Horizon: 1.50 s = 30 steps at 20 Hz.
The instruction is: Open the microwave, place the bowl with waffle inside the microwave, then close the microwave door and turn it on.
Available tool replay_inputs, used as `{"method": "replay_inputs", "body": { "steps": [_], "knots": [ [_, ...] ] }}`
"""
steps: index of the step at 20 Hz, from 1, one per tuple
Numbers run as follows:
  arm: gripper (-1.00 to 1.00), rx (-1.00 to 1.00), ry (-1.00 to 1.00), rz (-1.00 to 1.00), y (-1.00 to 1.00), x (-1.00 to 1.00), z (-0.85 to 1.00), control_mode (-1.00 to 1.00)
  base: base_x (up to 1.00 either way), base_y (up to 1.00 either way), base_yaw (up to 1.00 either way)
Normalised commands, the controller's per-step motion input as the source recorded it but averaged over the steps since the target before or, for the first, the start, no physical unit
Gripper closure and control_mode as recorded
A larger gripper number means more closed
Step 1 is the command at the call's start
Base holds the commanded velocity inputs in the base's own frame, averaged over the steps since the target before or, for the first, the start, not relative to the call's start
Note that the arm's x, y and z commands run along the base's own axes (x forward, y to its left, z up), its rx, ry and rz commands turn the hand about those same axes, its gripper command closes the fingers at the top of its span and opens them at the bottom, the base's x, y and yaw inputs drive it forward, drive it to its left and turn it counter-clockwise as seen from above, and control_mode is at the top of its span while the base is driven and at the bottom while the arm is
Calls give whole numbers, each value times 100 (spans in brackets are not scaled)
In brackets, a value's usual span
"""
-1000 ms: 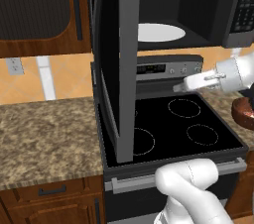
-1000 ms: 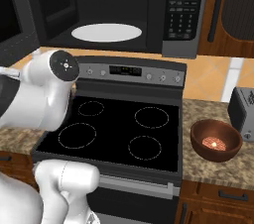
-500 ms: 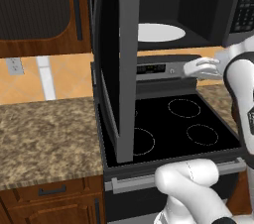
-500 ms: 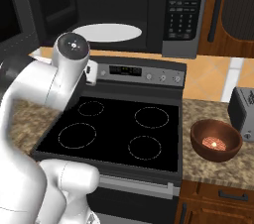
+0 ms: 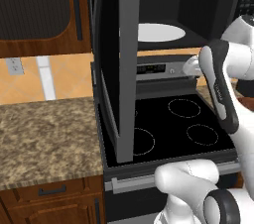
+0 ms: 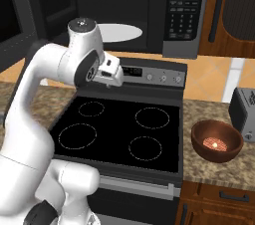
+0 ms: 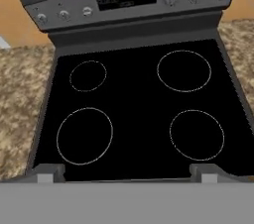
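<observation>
With the microwave door swung open, the empty, wide-open end effector is hung above the stove, so it is best carried toward the bowl on the counter at four o'clock and lowered squarely over its rim.

bowl right of stove, microwave above
</observation>
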Motion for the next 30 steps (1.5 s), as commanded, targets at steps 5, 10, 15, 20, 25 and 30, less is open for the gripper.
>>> {"method": "replay_inputs", "body": {
  "steps": [5,10,15,20,25,30],
  "knots": [
    [-100,-3,32,-28,-35,23,-27,-100,0,0,0],
    [-100,0,20,-14,-56,44,-62,-100,0,0,0],
    [-100,0,17,-12,-63,75,-100,-100,0,0,0],
    [-100,0,15,-12,-43,72,-100,-100,0,0,0],
    [-100,-1,3,-6,-37,21,-77,-100,0,0,0],
    [-100,0,0,1,-11,-3,-2,-100,0,0,0]
  ]
}}
